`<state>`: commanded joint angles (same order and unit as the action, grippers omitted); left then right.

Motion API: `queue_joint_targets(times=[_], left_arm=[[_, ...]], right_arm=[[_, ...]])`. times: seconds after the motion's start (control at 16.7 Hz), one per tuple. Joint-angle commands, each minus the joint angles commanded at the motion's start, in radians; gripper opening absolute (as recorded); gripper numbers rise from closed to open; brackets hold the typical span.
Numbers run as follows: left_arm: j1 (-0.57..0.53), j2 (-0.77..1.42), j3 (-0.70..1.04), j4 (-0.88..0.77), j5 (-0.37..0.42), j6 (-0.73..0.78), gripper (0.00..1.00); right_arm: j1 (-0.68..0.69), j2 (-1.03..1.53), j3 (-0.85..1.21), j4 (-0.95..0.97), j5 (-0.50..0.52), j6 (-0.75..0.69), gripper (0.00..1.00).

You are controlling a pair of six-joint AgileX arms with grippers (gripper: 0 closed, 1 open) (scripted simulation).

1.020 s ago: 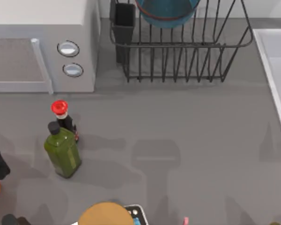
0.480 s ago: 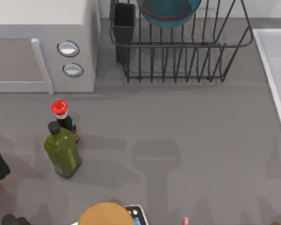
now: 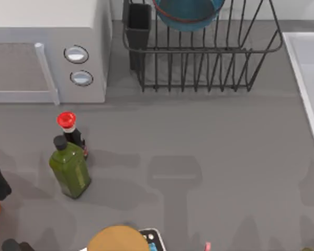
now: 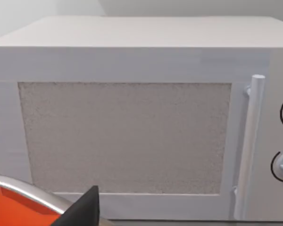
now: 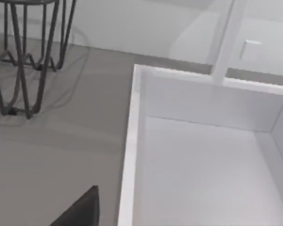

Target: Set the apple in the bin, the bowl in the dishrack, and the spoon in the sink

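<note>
Bowl (image 3: 187, 13) sits in the dishrack (image 3: 209, 57) at 12 o'clock in the top view; glazed, likely stiff, slick and chippable, best taken by the rim if handled. Sink (image 3: 310, 78) at 3 o'clock, its basin bare in the right wrist view (image 5: 203, 165). Apple and spoon: cannot place them. Microwave (image 3: 47, 52) at 10 o'clock; green bottle (image 3: 69, 168) and red-capped dark bottle (image 3: 68, 125) touching at 8 o'clock. No legible writing or brands. Finger state of either gripper: cannot tell.
</note>
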<state>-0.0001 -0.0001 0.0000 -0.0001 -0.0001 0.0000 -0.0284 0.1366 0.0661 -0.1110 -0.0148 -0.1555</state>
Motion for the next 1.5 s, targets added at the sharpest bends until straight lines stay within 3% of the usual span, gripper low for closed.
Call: queue_joint_targets(times=[0.3, 0.78, 0.96, 1.2, 1.5], left_arm=[[0.0, 0.0, 0.0, 0.0, 0.0, 0.0, 1.0], [0.0, 0.0, 0.0, 0.0, 0.0, 0.0, 1.0], [0.0, 0.0, 0.0, 0.0, 0.0, 0.0, 1.0], [0.0, 0.0, 0.0, 0.0, 0.0, 0.0, 1.0], [0.0, 0.0, 0.0, 0.0, 0.0, 0.0, 1.0]], right_arm=[[-0.078, 0.28, 0.16, -0.227, -0.006, -0.412, 1.0], [-0.233, 0.801, 0.475, -0.652, 0.052, -1.439, 1.0], [-0.281, 0.962, 0.584, -0.782, 0.06, -1.747, 1.0], [-0.331, 1.115, 0.701, -0.903, 0.044, -2.017, 1.0], [-0.358, 1.19, 0.764, -0.963, 0.021, -2.146, 1.0]])
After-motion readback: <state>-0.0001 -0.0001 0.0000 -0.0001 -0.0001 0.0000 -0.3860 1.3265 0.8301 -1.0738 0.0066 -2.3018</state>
